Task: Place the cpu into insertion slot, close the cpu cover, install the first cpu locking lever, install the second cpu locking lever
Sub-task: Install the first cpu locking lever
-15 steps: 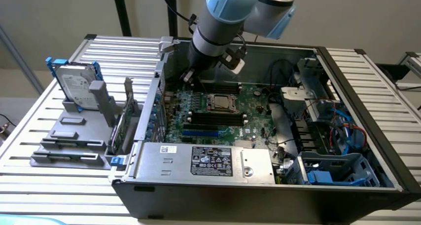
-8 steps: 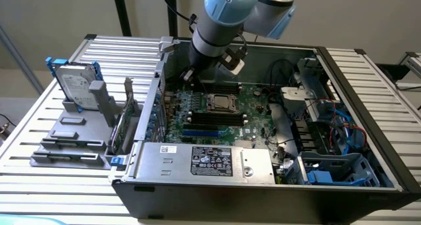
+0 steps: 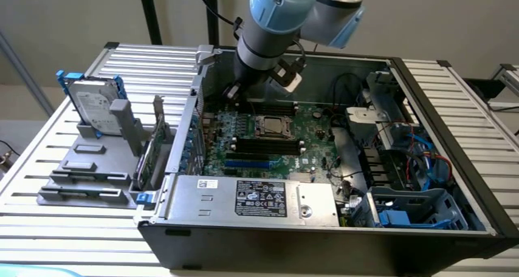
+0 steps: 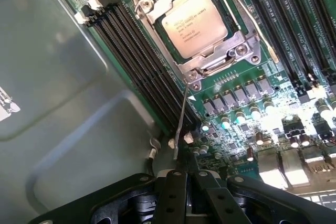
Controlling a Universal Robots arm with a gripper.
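Jaws pressed together on the gripper [image 4: 185,181], tips right at the free end of a raised locking lever [image 4: 182,114]; it's not pinched. The cpu [image 4: 195,22] sits in the insertion slot [image 3: 274,126], cpu cover [image 4: 240,39] down around it.

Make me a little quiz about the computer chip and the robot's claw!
1. True or false: the cpu lies inside the frame of the cpu cover.
2. The claw is: A) wide open, B) shut, C) carrying the cpu.
3. Which thin metal part reaches from the socket's corner towards the claw?

Key: 1 true. 2 B. 3 the locking lever.
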